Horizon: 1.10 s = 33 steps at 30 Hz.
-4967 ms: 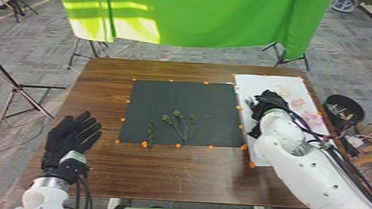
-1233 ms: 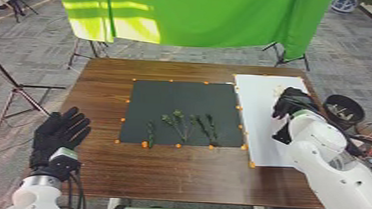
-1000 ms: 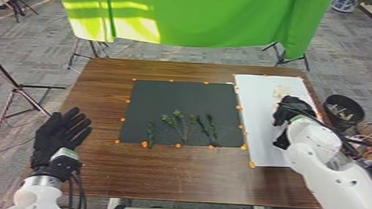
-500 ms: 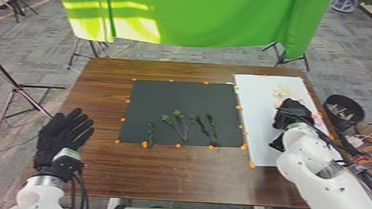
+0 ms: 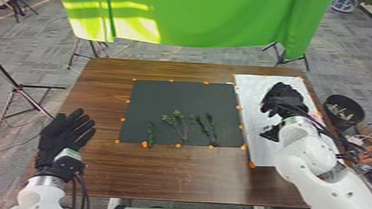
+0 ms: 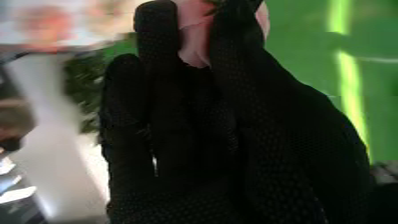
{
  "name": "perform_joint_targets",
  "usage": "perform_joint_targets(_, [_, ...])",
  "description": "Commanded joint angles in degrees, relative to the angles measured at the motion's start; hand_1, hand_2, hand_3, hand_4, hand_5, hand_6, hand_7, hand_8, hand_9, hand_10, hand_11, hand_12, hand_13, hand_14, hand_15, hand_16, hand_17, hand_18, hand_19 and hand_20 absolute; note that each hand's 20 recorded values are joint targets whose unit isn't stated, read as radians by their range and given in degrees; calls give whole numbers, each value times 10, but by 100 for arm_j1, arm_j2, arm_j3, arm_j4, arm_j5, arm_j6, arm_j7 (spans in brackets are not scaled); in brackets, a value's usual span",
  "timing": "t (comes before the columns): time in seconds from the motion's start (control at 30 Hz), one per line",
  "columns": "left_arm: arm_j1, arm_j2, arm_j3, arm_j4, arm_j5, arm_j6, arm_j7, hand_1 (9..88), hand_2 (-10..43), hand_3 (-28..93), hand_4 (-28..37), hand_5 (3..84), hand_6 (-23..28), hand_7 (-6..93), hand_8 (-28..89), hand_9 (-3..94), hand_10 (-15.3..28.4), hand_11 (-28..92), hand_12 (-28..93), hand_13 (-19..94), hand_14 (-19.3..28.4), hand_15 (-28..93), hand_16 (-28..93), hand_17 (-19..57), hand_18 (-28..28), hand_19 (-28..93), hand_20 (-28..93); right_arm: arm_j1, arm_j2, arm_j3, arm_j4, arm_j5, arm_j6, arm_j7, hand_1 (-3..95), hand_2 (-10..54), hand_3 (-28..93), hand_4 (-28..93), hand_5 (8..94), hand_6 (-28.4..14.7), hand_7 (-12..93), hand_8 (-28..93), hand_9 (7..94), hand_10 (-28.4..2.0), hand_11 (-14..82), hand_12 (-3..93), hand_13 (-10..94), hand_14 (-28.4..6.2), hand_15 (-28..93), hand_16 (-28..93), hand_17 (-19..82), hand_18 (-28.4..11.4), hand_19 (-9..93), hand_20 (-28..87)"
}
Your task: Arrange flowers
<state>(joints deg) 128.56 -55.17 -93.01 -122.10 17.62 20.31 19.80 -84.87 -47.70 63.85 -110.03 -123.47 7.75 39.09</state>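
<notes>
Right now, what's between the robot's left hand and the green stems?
In the head view, a strip of brown table, then the dark mat's edge with orange marks, lies between the left hand and the nearest stem.

Green cloth [image 5: 199, 23] hanging at back; black tripod [image 5: 19, 88] at left; patterned pot [image 5: 344, 4], perhaps ceramic, far right

Spreads out as a brown wooden table [image 5: 167, 174], carrying a dark, squarish mat [image 5: 178, 98] flat about its middle and a longer white sheet [image 5: 269, 158] close along the mat's right side, with small orange marks [image 5: 178, 146] dotted around the edges of both.
</notes>
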Motion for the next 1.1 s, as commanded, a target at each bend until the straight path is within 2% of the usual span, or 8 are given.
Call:
perform_joint_targets(0.03, [117, -72, 53, -1, 27, -32, -80, 313, 159, 703, -283, 465, 116, 186, -96, 396, 178, 342, 111, 281, 189, 510, -110, -62, 171, 442, 100, 591, -589, -661, 140, 385, -465, -1052, 653, -95, 705, -283, 856, 40, 168, 50, 927, -76, 26, 268, 744, -50, 127, 380, 327, -156, 792, 229])
perform_joint_targets(0.2, [142, -90, 38, -3, 70, -17, -173, 313, 159, 703, -283, 466, 116, 186, -96, 396, 179, 342, 111, 282, 189, 510, -110, -61, 171, 442, 100, 1104, -1102, -1465, 384, 399, -553, -1545, 651, -95, 708, -283, 851, 41, 173, 47, 926, -76, 24, 269, 744, -50, 126, 382, 326, -156, 785, 241])
perform_joint_targets(0.37, [119, -111, 72, 17, 84, 21, -181, 313, 159, 702, -283, 466, 116, 185, -96, 399, 177, 338, 109, 287, 189, 503, -114, -60, 171, 440, 98, 1473, -1515, -2175, 569, 195, -625, -1779, 650, -95, 708, -283, 850, 40, 174, 45, 923, -74, 24, 271, 749, -49, 127, 384, 326, -158, 777, 247])
perform_joint_targets(0.4, [121, -109, 95, 15, 69, 22, -149, 313, 159, 702, -283, 466, 116, 185, -96, 400, 177, 338, 109, 287, 189, 502, -114, -60, 170, 440, 98, 1548, -1584, -2285, 591, 201, -662, -1859, 650, -95, 709, -283, 850, 40, 174, 45, 923, -73, 24, 270, 750, -50, 128, 384, 327, -158, 776, 249])
perform_joint_targets(0.5, [60, -90, 169, 30, 82, 13, -212, 313, 159, 702, -283, 466, 116, 185, -96, 400, 175, 338, 109, 288, 188, 500, -115, -60, 170, 439, 97, 1792, -1711, -2610, 693, 114, -703, -2139, 648, -95, 711, -283, 849, 40, 174, 44, 922, -74, 24, 271, 754, -49, 128, 384, 328, -159, 775, 254])
perform_joint_targets(0.67, [-189, -18, 318, 115, 106, 20, -281, 313, 159, 702, -283, 466, 116, 185, -96, 399, 175, 338, 109, 288, 188, 499, -114, -60, 170, 439, 98, 2113, -2018, -2976, 970, 151, -807, -2309, 644, -95, 714, -283, 846, 39, 175, 43, 918, -74, 24, 270, 755, -48, 128, 385, 332, -160, 768, 262])
perform_joint_targets(0.87, [-464, 54, 469, 160, 166, 11, -384, 313, 159, 703, -283, 466, 116, 185, -96, 399, 176, 336, 109, 288, 188, 497, -113, -61, 170, 440, 97, 2311, -2522, -3180, 1595, -72, -908, -2145, 644, -95, 713, -283, 841, 38, 175, 42, 912, -74, 25, 274, 756, -48, 129, 387, 334, -161, 766, 267])
perform_joint_targets(1.1, [-499, 73, 498, 175, 149, 38, -385, 312, 158, 704, -283, 466, 116, 186, -96, 399, 176, 335, 109, 288, 188, 497, -111, -61, 170, 439, 97, 2324, -2764, -3302, 1859, -235, -815, -1792, 642, -95, 716, -283, 839, 36, 175, 40, 909, -77, 24, 275, 758, -51, 128, 386, 337, -165, 762, 273])
